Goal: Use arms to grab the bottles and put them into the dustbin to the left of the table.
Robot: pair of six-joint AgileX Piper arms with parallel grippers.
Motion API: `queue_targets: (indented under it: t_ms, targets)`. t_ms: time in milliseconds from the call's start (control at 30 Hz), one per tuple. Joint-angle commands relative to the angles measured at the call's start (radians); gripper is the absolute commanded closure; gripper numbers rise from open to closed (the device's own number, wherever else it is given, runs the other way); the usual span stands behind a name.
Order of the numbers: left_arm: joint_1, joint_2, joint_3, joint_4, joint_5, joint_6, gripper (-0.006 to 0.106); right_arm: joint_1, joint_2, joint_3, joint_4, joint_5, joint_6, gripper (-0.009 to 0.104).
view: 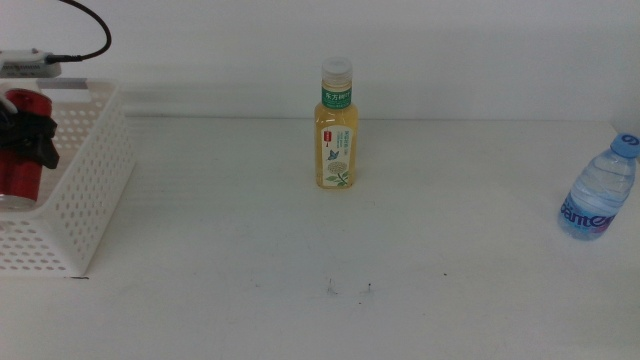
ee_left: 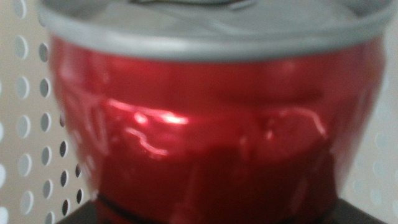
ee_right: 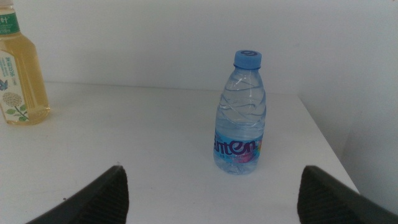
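We see the left claw [view: 30, 135] over the white basket [view: 85, 190] at the left edge of the table [view: 300, 300], closed around the red can [view: 18, 165], which lies on its side between its jaws inside the basket's walls. From the left wrist camera the can [ee_left: 211, 137] fills nearly the whole picture, blurred, its grey rim toward the far side from the claw, with the basket's holed wall [ee_left: 25, 124] just behind it. We cannot tell whether the can touches the basket floor.

Our right claw [ee_right: 211, 199] stands wide, its two dark jaws far apart, holding nothing. The water bottle [ee_right: 241, 115] with the blue cap stands upright straight ahead of this claw, in line with the gap between its jaws and apart from them. In the overhead view that bottle [view: 598, 190] is near the table's right edge.

The yellow tea bottle [view: 337, 125] stands upright at the middle of the table, well away from both claws; from the right claw it [ee_right: 18, 74] lies ahead and off to one side
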Motion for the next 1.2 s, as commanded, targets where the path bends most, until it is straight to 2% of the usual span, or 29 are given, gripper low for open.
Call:
queue_targets:
  t_ms: [0, 33, 133, 167, 367, 500, 733, 933, 1000, 1167]
  targets:
    - [0.001, -0.015, -0.014, -0.023, -0.011, 0.001, 0.044, -0.009, -0.005, 0.004, -0.003, -0.013, -0.005, 0.006]
    - [-0.003, -0.015, -0.014, -0.020, -0.003, 0.001, 0.032, -0.009, -0.005, 0.004, -0.003, -0.013, -0.005, 0.006]
    - [-0.015, -0.021, -0.014, -0.013, 0.006, -0.005, 0.010, -0.009, -0.005, 0.004, -0.003, -0.013, -0.005, 0.006]
    - [-0.020, -0.024, -0.014, -0.002, 0.014, -0.005, 0.007, -0.009, -0.005, 0.004, -0.003, -0.013, -0.005, 0.006]
    - [-0.083, -0.089, -0.014, 0.133, 0.055, -0.078, 0.007, -0.009, -0.005, 0.004, -0.003, -0.013, -0.005, 0.006]
    - [-0.110, -0.178, -0.014, 0.162, 0.086, -0.135, 0.007, -0.009, -0.005, 0.004, -0.003, -0.013, -0.005, 0.006]
    - [-0.192, -0.339, -0.012, 0.059, 0.161, -0.137, 0.007, -0.009, -0.005, 0.004, -0.003, -0.013, -0.005, 0.006]
    - [-0.289, -0.453, 0.050, -0.020, 0.161, -0.209, 0.007, -0.009, -0.005, 0.004, -0.003, -0.013, -0.005, 0.006]
    - [-0.336, -0.495, 0.100, -0.027, 0.161, -0.226, 0.007, -0.009, -0.005, 0.004, -0.003, -0.013, -0.005, 0.006]
    - [-0.464, -0.618, 0.282, -0.027, -0.022, -0.275, 0.007, -0.009, -0.005, 0.004, -0.003, -0.013, -0.005, 0.006]
